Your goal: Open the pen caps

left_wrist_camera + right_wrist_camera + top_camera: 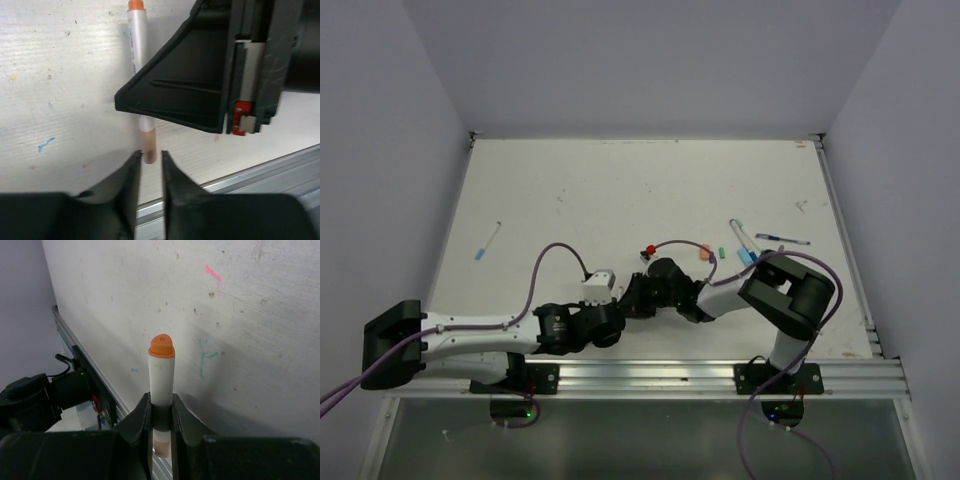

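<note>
Pen point(161, 375) pinched by right fingers point(137, 421); left-wrist view: left fingers point(127, 186) flank it, grip unclear

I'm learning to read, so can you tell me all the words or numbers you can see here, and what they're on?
Nothing in any view can be read.
Faint bluish marks, maybe print, along the long white plastic pen barrel with the orange end: too blurred to read.
</note>
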Tool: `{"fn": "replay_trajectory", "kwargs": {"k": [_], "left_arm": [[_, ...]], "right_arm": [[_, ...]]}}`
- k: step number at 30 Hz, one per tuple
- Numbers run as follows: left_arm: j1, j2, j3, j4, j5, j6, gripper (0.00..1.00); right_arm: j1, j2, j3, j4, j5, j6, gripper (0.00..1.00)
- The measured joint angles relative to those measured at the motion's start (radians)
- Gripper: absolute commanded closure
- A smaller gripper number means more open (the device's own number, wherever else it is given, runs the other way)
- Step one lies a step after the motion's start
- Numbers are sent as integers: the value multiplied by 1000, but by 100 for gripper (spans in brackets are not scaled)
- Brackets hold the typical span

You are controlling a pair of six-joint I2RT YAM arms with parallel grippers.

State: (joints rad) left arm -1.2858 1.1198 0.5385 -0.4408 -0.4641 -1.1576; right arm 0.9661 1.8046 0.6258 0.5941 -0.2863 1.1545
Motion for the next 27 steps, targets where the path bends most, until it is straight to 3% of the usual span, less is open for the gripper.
{"fn": "replay_trajectory", "kwargs": {"k": [4, 10, 17, 21, 27], "left_arm": [[0, -27, -34, 5, 0, -1, 55], [0, -14, -37, 48, 7, 11, 53], [-1, 18, -37, 78, 15, 28, 58], [-1, 17, -35, 95, 15, 34, 70], [-5, 17, -32, 104, 16, 51, 71]], "right_arm": [[0, -95, -15, -52, 18, -33, 100], [1, -182, -21, -91, 38, -63, 100], [1, -190, -21, -114, 39, -65, 100], [1, -197, -21, -116, 42, -67, 100], [3, -196, -22, -107, 39, -66, 100]]}}
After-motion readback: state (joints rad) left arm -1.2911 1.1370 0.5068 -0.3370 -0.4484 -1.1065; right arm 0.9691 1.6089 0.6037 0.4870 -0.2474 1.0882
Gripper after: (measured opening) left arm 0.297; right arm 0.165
